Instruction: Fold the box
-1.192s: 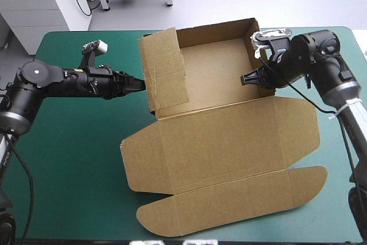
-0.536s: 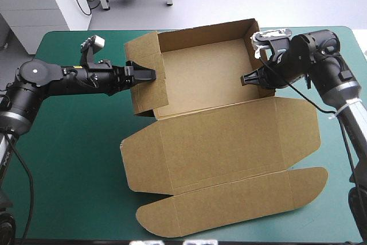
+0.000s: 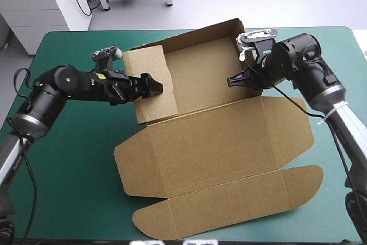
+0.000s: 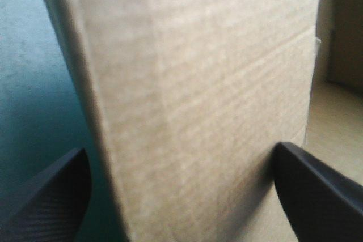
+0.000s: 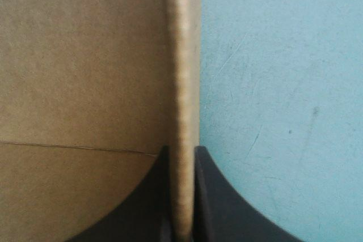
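Both meet the box (image 3: pixel 212 142), shifted leftward since: left gripper (image 3: pixel 155 85) spread astride (right gripper (image 3: pixel 231 81) pinching).

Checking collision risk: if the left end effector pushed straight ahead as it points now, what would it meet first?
The brown cardboard box's raised left wall: it stands between the open black fingers of the left end effector, though how deep is unclear.

light: bright, even overhead | shadows: soft, faint beside the box (image 3: pixel 200 78) walls | left wrist view: dimmer
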You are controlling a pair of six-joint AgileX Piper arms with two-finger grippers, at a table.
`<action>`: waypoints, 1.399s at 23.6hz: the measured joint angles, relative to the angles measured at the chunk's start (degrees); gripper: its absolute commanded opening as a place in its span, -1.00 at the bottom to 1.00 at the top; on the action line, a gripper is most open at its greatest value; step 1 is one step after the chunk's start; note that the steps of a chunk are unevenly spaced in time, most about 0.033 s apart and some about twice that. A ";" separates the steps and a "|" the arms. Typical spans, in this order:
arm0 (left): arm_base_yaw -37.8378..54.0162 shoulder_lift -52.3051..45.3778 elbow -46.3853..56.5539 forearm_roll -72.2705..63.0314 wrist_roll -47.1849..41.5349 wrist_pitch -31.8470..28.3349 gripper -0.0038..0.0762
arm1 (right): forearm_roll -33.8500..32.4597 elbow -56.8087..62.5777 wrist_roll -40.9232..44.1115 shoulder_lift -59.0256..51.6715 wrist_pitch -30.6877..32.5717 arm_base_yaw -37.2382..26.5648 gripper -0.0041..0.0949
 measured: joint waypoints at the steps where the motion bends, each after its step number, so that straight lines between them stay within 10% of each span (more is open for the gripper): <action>1: -1.53 -0.05 0.00 3.81 -3.22 -1.06 0.55 | -0.26 0.01 0.10 0.00 0.00 0.35 -0.95; 9: -13.76 -0.11 0.00 30.20 -29.73 -6.54 0.46 | -5.66 0.01 4.93 0.00 -0.19 5.40 -0.95; 15: -14.13 -0.11 0.00 34.64 -33.84 -4.95 0.40 | -5.07 0.01 5.55 0.00 -0.58 5.86 -0.95; 20: -14.18 -0.11 0.00 35.87 -35.05 -3.56 -0.90 | -4.88 0.01 5.55 0.00 -0.12 5.90 -0.95; 33: -14.07 -2.27 0.11 42.49 -39.19 3.04 -0.92 | -2.50 0.01 7.85 -0.10 1.72 6.43 -0.95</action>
